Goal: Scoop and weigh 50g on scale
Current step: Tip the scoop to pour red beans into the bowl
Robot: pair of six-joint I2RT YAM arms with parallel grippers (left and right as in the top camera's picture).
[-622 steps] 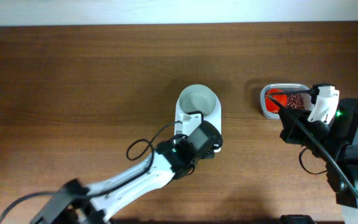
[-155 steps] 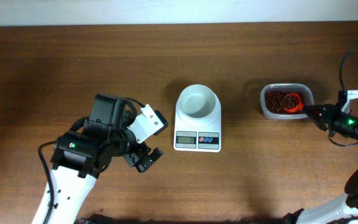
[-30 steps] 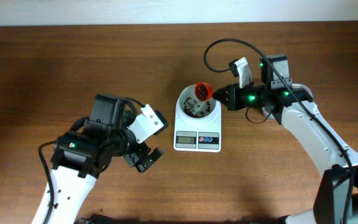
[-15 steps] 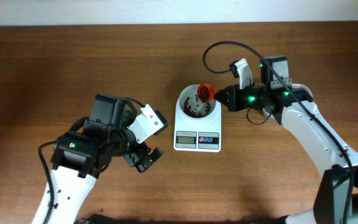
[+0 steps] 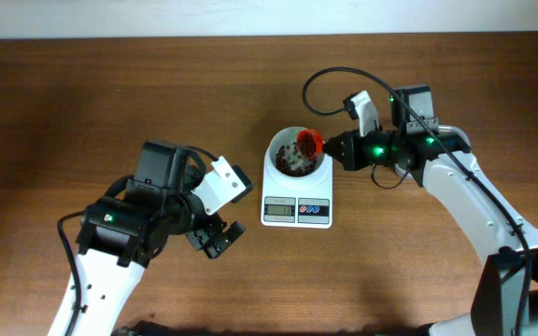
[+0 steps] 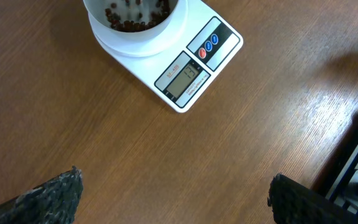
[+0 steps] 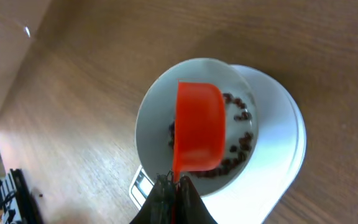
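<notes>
The white scale stands mid-table with its round bowl on top. Dark red-brown beans lie scattered in the bowl. My right gripper is shut on the handle of an orange-red scoop, which is tipped over the bowl's right side. In the right wrist view the scoop shows its underside above the beans, with the right gripper shut on its handle. My left gripper hangs open over bare wood left of the scale, and the scale's display shows beyond the left gripper.
The right arm reaches in from the right edge, and its black cable loops above the bowl. The left arm's bulky body fills the lower left. A pale wall strip runs along the table's far edge.
The scoop has rolled further over and moved left from the tray to over the bowl. Its dark load still shows in it. The left arm has risen and moved away from the scale, and its gripper has opened.
</notes>
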